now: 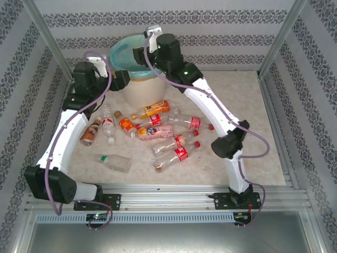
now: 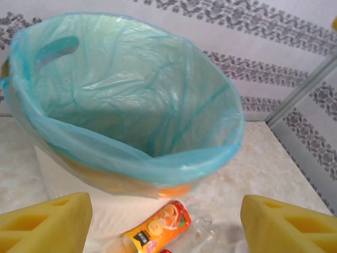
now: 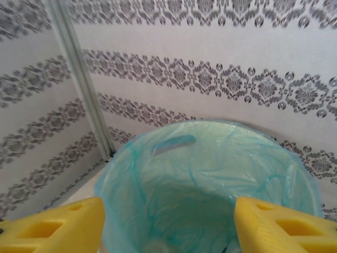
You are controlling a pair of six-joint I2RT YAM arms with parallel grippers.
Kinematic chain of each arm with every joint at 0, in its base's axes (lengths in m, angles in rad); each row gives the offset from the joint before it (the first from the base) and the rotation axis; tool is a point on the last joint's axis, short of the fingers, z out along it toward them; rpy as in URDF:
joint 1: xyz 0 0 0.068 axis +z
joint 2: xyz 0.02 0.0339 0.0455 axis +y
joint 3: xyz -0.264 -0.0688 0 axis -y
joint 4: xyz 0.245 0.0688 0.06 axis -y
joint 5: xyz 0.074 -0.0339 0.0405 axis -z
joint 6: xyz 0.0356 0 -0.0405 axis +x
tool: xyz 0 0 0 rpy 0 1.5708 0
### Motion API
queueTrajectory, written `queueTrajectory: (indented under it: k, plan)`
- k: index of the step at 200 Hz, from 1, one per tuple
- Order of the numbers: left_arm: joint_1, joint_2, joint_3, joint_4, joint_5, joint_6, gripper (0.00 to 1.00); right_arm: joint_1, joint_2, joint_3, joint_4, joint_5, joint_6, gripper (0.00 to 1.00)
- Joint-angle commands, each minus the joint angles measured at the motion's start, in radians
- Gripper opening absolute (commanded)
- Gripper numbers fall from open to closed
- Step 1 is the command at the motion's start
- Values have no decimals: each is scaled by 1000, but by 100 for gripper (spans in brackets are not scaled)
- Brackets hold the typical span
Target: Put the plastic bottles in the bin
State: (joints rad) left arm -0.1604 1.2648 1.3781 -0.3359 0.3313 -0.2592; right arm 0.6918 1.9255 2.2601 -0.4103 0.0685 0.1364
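Twice holding jaws wide and empty: left gripper (image 2: 166, 208) beside the bin (image 1: 138, 90) at the tabletop's (image 1: 253, 105) far edge, right gripper (image 3: 168, 204) above its liner (image 3: 210, 174). Seeing the plastic bottles (image 1: 160, 132) scattered mid-tabletop from overhead; glimpsing one orange-labelled bottle (image 2: 158, 225) from the left wrist.

bin (image 1: 138, 93): cream | liner (image 2: 131, 158): teal | pincer pads (image 2: 45, 224): yellow | walls (image 3: 210, 79): grey damask bands

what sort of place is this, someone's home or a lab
Probably a lab test cell: aluminium posts and wallpaper panels box in a tabletop, with two robot arms bolted at its near edge.
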Motion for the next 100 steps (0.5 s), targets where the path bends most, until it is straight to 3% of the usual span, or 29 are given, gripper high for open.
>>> queueTrajectory:
  k: [1, 30, 52, 67, 100]
  plan:
    - [-22, -136, -36, -134, -45, 18, 75, 15, -173, -230, 66, -59, 25, 67]
    - [-23, -274, -193, -359, -74, -134, 73, 62, -391, -581, 165, -174, -19, 67]
    - [-25, -391, -371, -451, -61, -308, 73, 127, -494, -817, 238, -128, -41, 67]
    - [-25, -477, -468, -502, -81, -431, 74, 148, -529, -939, 291, -111, 10, 66]
    - [-25, -587, -565, -566, -16, -627, 76, 157, -567, -1107, 338, -122, 120, 66]
